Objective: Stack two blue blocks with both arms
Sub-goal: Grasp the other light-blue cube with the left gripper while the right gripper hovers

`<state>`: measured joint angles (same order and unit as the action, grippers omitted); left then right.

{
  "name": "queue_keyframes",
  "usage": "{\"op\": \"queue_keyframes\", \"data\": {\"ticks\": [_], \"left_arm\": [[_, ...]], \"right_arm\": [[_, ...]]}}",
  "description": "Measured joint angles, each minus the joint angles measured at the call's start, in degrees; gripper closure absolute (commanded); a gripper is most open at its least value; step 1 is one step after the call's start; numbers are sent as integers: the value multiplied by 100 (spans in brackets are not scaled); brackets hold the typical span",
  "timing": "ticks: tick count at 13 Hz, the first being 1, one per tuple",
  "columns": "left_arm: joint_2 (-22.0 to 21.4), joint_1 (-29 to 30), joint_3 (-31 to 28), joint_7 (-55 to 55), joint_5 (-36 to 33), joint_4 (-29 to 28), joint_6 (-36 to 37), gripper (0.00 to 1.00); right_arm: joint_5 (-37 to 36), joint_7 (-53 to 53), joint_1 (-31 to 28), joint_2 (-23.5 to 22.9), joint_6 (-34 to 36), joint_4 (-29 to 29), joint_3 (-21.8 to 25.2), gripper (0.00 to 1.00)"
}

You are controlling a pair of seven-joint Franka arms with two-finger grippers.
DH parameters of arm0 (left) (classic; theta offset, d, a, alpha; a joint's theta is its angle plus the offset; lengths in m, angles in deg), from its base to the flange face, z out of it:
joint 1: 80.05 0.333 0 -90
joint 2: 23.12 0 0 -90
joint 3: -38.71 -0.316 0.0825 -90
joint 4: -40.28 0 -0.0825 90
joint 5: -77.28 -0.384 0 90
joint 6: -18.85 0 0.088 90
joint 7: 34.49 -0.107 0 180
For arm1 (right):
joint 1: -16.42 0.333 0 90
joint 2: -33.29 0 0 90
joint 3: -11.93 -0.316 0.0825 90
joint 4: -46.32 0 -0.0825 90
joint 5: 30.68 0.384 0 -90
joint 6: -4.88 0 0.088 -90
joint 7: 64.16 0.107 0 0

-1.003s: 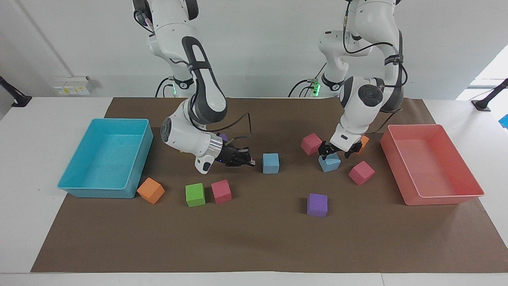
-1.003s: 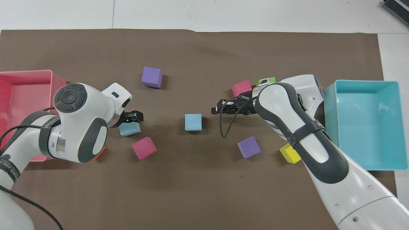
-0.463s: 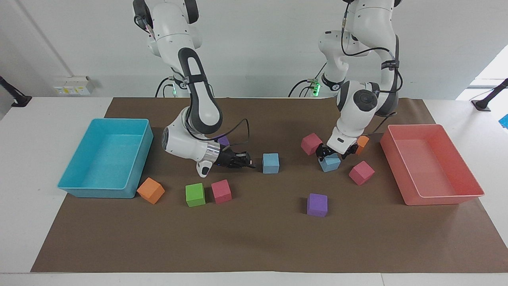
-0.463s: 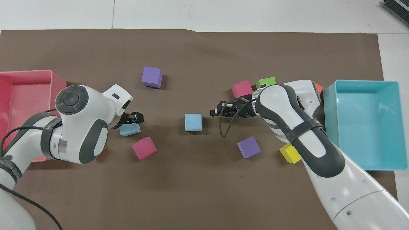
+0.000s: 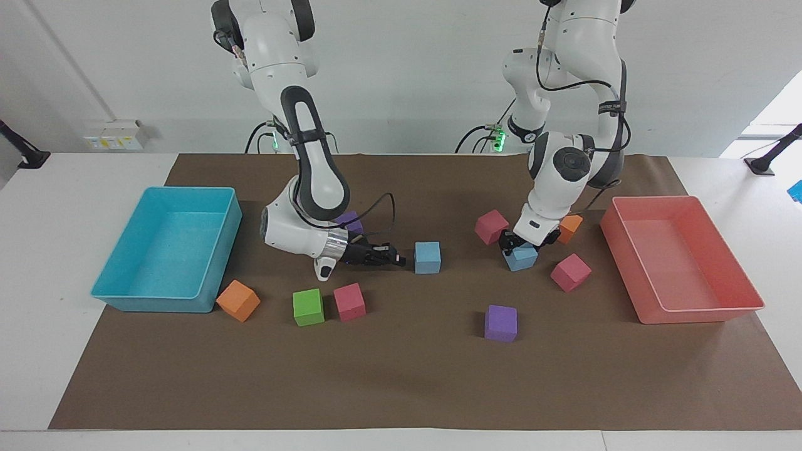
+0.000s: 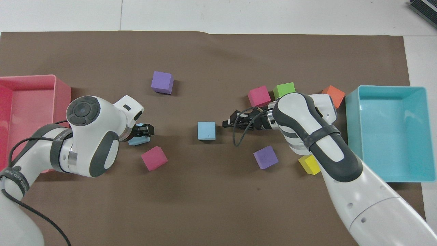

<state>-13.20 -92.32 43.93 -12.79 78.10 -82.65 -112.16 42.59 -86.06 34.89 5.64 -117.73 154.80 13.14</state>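
Two blue blocks lie on the brown mat, both resting flat, as cubes with no long axis. The central blue block (image 5: pixel 427 257) sits near the middle of the mat, its sides square to the mat's edges. The second blue block (image 5: pixel 522 257) sits toward the left arm's end of the table, turned slightly askew, between a pink cube (image 5: pixel 491 226) and another pink cube (image 5: pixel 571 272), with an orange cube (image 5: pixel 569 228) just beside it on the side nearer the robots.

The left gripper (image 5: pixel 525 243) points steeply down onto the second blue block, its fingers straddling the block's upper part; the block stands on the mat. Whether the fingers already press its sides cannot be told.

The right gripper (image 5: pixel 395 257) lies low and slanting down, pointing along the table toward the central blue block and just short of it. Its fingertips are closed together and hold nothing.

A purple cube (image 5: pixel 500 323) lies farther from the robots than both blocks. A green cube (image 5: pixel 308 307), a third pink cube (image 5: pixel 349 301) and a second orange cube (image 5: pixel 238 300) lie toward the right arm's end, near the turquoise tray (image 5: pixel 210 285). The pink tray (image 5: pixel 651 307) stands at the left arm's end.
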Motion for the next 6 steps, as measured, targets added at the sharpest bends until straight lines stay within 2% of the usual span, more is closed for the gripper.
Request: {"op": "queue_keyframes", "data": {"ticks": [2,6], "left_arm": [[-12,-18,0,66,0,3,-6,82],[-14,-80,-2,73,0,109,-16,82]], "right_arm": [[221,-73,7,-16,0,50,-2,100],[432,-245,68,-79,-19,88,-5,100]]}}
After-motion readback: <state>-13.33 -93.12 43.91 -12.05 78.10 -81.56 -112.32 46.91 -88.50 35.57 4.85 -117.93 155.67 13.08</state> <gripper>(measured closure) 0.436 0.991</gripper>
